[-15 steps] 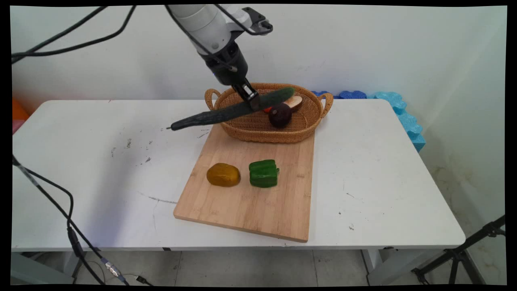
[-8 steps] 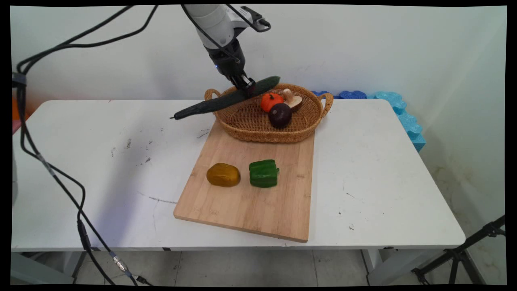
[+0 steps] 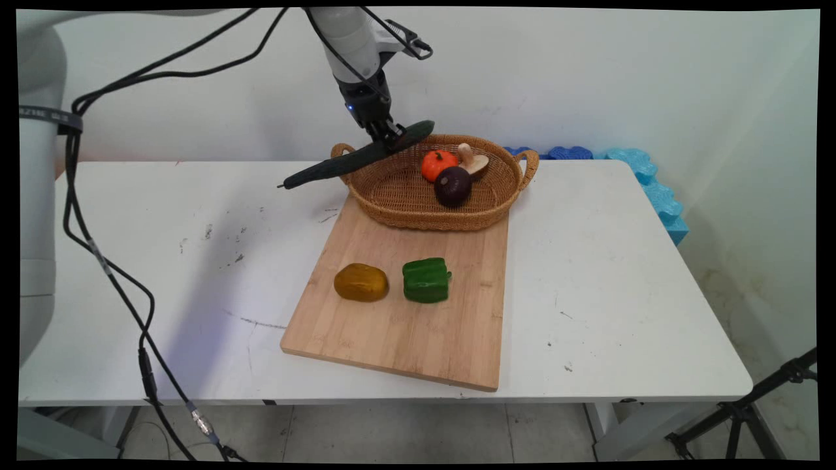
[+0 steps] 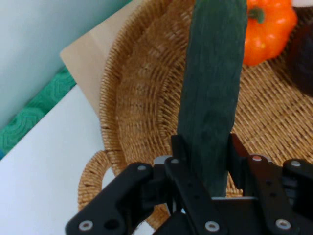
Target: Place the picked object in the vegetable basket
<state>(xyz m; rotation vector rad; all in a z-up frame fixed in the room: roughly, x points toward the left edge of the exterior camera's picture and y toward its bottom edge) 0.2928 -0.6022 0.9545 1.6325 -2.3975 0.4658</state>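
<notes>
Right now your gripper [image 3: 390,136] is pinching a long dark green cucumber [image 3: 356,156] near its thicker end, fingers [image 4: 178,147] pressed against both sides. You can see the cucumber held in the air, tilted, thin end pointing left over the table [image 3: 163,261], thick end above the back left rim of the wicker basket [image 3: 405,202]. Inside the basket lie an orange pumpkin [image 3: 437,163], a mushroom [image 3: 475,160] and a dark purple fruit [image 3: 452,186]. On the cutting board [image 3: 405,333] sit a potato [image 3: 361,282] and a green pepper [image 3: 426,280], side by side.
</notes>
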